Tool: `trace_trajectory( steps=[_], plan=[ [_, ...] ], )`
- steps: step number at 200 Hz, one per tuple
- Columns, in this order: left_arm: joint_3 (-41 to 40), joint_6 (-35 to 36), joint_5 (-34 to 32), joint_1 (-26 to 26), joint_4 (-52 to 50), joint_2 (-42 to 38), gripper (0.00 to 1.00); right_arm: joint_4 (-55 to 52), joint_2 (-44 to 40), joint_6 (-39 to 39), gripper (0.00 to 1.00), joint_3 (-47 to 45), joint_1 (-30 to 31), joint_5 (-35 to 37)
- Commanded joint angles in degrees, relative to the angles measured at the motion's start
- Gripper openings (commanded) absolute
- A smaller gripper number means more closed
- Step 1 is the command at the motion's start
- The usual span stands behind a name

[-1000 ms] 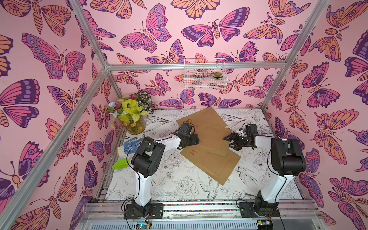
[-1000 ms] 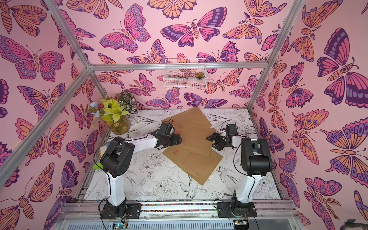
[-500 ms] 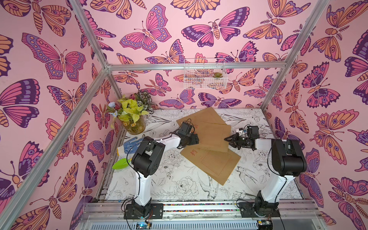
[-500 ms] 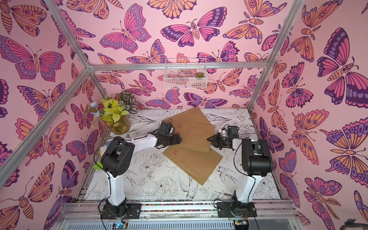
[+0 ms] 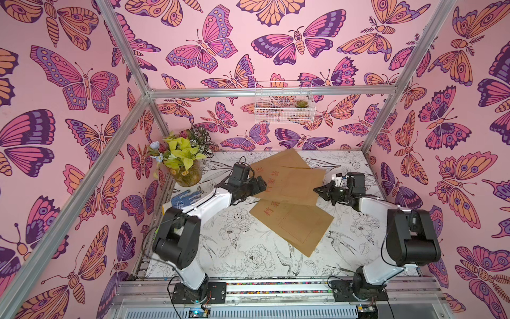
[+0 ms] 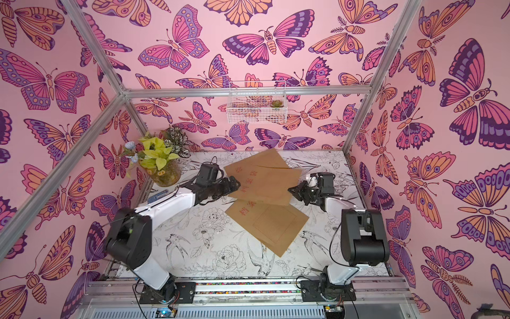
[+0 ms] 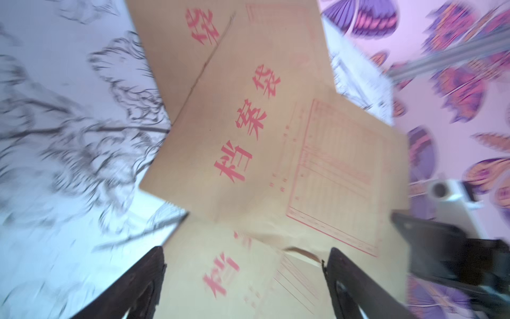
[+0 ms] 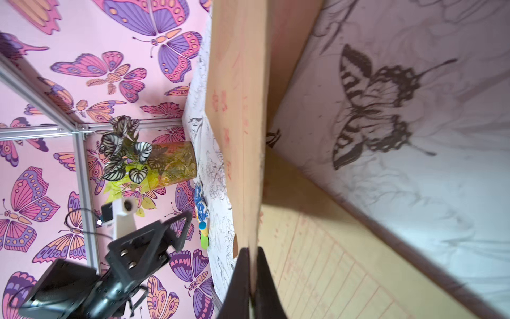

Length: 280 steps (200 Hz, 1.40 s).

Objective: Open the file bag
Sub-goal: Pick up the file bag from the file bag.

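At left, we see the left gripper [image 5: 259, 184] spread wide beside the middle kraft file bag [image 5: 292, 183], which overlaps a lower bag [image 5: 292, 225] at centre. At right, the right gripper [image 5: 318, 190] pinches its edge, a grip clear only in the right wrist view. We judge the flap needs finding next.

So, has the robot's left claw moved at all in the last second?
Yes. In both top views the left gripper has pulled back a little from the middle file bag, toward the potted plant in the corner.
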Motion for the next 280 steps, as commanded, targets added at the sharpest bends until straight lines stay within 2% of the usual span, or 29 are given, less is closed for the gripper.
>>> trace_trajectory(
  steps=[1,22,44,83,116,205,235,280],
  plan=[
    [-7.76,-9.65,-2.12,-1.56,1.04,-6.61,0.96,4.09,-4.97,5.51,0.00,-2.81,3.86,5.87],
    [-14.13,-19.32,-6.72,-4.91,6.23,-12.15,1.00,9.71,-7.51,11.13,0.00,-6.26,8.34,12.38],
    [-16.45,-27.19,-11.99,-9.84,9.58,-14.36,1.00,13.49,-9.10,15.36,0.00,-8.15,12.94,17.39],
    [-18.71,-38.14,-16.59,-13.60,13.95,-11.88,0.94,16.20,-9.79,19.29,0.00,-9.47,16.82,21.85],
    [-20.68,-44.62,-14.46,-14.15,22.83,-6.32,0.90,20.50,-9.87,24.48,0.00,-11.32,17.29,21.33],
    [-17.29,-51.40,-15.58,-14.41,37.03,6.97,0.78,17.47,-14.55,28.37,0.00,-13.21,18.91,22.37],
    [-15.71,-51.05,-16.38,-13.82,38.37,9.04,0.66,15.96,-15.32,28.51,0.00,-13.32,19.03,22.02],
    [-15.15,-50.52,-16.25,-13.70,38.50,9.03,0.40,12.35,-17.79,27.85,0.00,-14.40,19.11,23.70]
  ],
)
